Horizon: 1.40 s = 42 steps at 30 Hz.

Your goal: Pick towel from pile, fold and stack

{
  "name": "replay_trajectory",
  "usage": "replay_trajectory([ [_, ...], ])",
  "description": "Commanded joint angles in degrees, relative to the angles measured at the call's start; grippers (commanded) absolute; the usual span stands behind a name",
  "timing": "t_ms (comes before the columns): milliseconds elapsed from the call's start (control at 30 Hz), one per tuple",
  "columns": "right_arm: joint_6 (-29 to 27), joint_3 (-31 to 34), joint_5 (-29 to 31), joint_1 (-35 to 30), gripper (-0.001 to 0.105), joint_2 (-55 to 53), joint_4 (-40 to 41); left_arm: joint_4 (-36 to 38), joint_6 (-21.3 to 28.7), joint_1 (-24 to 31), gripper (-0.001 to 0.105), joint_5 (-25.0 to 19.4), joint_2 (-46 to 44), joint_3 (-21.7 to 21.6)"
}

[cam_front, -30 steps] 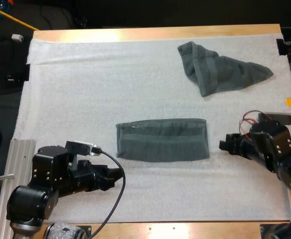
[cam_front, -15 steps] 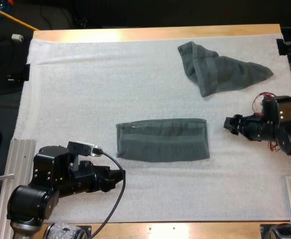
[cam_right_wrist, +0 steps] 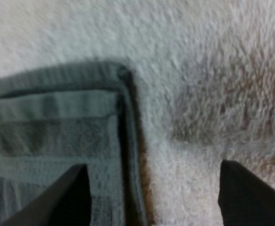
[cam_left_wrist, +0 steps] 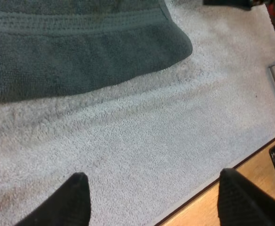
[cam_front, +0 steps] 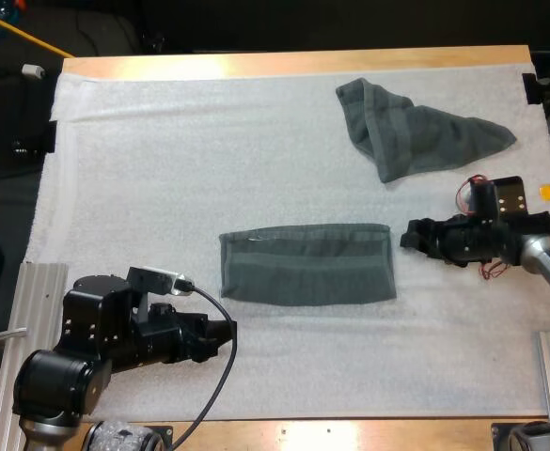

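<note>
Now the right claw [cam_front: 409, 236] sits just beside the right end of the folded towel [cam_front: 307, 265], which lies mid-mat. Its fingers are apart and gripping nothing, and its wrist view has them straddling the towel's far right corner. The left claw [cam_front: 228, 332] hovers over the white mat [cam_front: 162, 169] near the towel's near left corner, fingers likewise spread and clear of the cloth. The crumpled towel [cam_front: 416, 139] lies well apart, toward the mat's far right. I judge the step in hand to be gripping the right end for the next fold: come down low so one finger slips under every layer at the corner, then pinch close to the edge, or a layer may be left behind. Compared with half a second ago, the right claw has moved leftward toward the towel, while the left arm and both towels have not shifted
</note>
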Motion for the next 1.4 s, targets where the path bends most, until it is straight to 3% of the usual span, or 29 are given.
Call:
replay_trajectory([
  [0, -0.6, -0.5, -1.6, 0.5, 0.058, 0.7, -0.6, 0.2, -0.5, -0.2, 0.056, 0.4, -0.2, -0.3],
  [467, 4.9, -0.5, -2.3, 11.8, 0.058, 6.7, -6.2, 0.6, -0.5, -0.2, 0.056, 0.4, -0.2, -0.3],
  [700, 9.7, -0.5, -1.7, 13.4, 0.057, 6.7, -7.4, 2.2, -0.4, -0.2, 0.056, 0.4, -0.2, -0.3],
  [800, 10.3, -0.5, -1.1, 13.4, 0.044, 6.7, -6.8, 2.3, 0.2, -0.2, 0.056, 0.4, -0.2, -0.3],
  [967, 9.6, -0.5, 0.5, 13.4, 0.000, 5.0, -2.8, 2.3, 1.1, -0.2, 0.056, 0.4, -0.2, -0.3],
  [1100, 6.4, -0.5, 5.2, 13.4, 0.000, 2.3, 1.5, 2.3, 1.2, -0.2, 0.056, 0.4, -0.2, -0.3],
  [1300, -0.8, -0.5, 17.7, 13.4, 0.000, -3.4, 12.0, 2.3, 1.2, -0.2, 0.056, 0.4, -0.2, -0.3],
  [1367, -5.0, -0.6, 24.4, 13.4, 0.000, -6.0, 16.6, 2.3, 1.2, -0.2, 0.056, 0.4, -0.2, -0.3],
])
